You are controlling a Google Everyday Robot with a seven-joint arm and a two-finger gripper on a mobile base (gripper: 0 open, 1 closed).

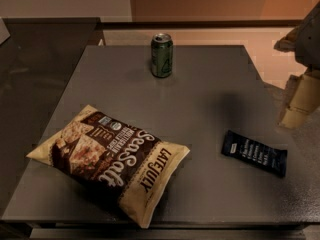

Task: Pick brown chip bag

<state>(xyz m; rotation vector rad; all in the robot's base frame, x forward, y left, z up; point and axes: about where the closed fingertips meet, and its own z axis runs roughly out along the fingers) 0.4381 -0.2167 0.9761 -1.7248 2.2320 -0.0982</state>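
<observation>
Brown chip bag lies flat on the bench, well apart from the tool: far across from it toward the left of the camera view, and nearer the front edge. Bag puffy and set at a slant, its cream lettered end toward the front, one corner at the bench's front rim or just over it. Tool sits at the right border of the view, partly cut off, above the bench's right edge, touching nothing. Whether it is apart or together: apart. Closest to the tool, a little below it in the view and on the bag's side, a dark blue bar wrapper lies flat, well apart from the bag. Green can stands upright, leftward of the tool toward the back of the bench, also well apart from the bag. Step in hand, as judged: the approach, with the grasp not yet begun. Next move calls for a long carry across the bench toward the bag, passing above the wrapper so as not to drag it, then a descent over the bag's raised middle or a crimped end. Bag likely soft and slippery; a pinch on a fold of film should hold better than a squeeze on the full belly.
</observation>
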